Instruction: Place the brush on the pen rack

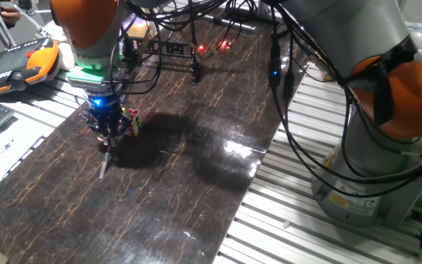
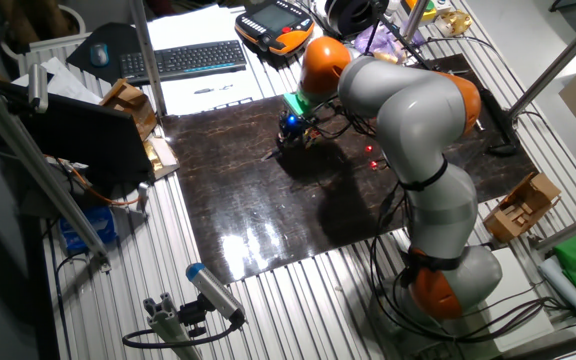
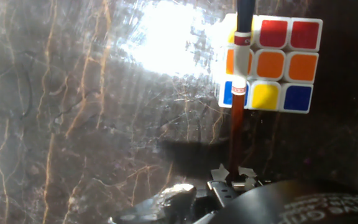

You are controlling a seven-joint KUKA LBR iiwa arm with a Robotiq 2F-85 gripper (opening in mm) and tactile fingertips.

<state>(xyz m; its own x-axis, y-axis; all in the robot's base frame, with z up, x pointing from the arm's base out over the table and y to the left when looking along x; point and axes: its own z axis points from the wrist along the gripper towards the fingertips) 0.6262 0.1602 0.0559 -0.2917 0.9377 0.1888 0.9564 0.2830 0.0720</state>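
My gripper (image 1: 106,137) is shut on the brush (image 1: 105,158), which hangs from the fingers with its pale tip pointing down at the dark marble-patterned table top (image 1: 174,183). In the hand view the orange-brown shaft of the brush (image 3: 235,124) runs up from the fingertips (image 3: 224,184), its dark end crossing in front of the multicoloured puzzle cube (image 3: 278,62). The cube (image 1: 132,122) stands just right of the gripper. A low black frame that looks like the pen rack (image 1: 171,48) stands at the far edge of the table. In the other fixed view the gripper (image 2: 292,134) is over the far part of the table.
A short black bar piece (image 1: 195,73) lies near the rack, among hanging cables. An orange teach pendant (image 1: 20,62) and a keyboard (image 2: 183,60) lie beyond the table edge. The robot base (image 1: 372,161) stands on the right. Cardboard boxes (image 2: 133,110) stand off the table.
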